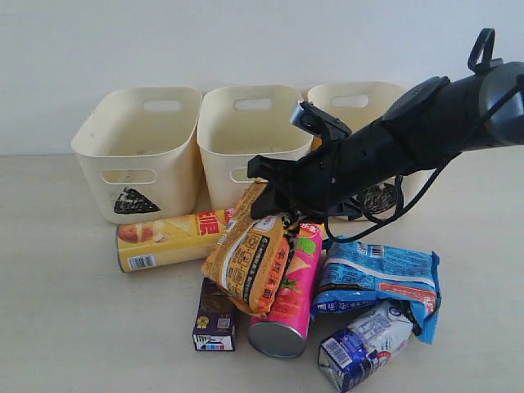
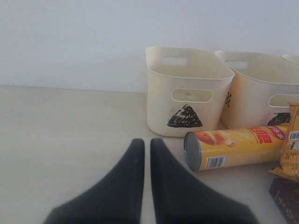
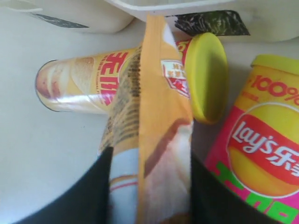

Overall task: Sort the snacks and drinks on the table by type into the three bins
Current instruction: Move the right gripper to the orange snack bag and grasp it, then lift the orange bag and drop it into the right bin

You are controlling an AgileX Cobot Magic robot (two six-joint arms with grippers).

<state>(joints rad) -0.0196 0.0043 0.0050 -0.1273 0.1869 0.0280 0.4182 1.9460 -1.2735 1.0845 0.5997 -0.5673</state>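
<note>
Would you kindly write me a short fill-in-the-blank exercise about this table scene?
1. The packet in the right pincer is coloured ____.
2. The leftmost bin bears a black ____.
3. The yellow chip tube lies on its ____.
4. The left pincer holds ____.
Missing words: orange; triangle; side; nothing.

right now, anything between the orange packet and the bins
The yellow chip tube. The orange packet rests on the pile, the right gripper's jaws closing on it, just before the middle bin; its front wall rises ahead.
</note>
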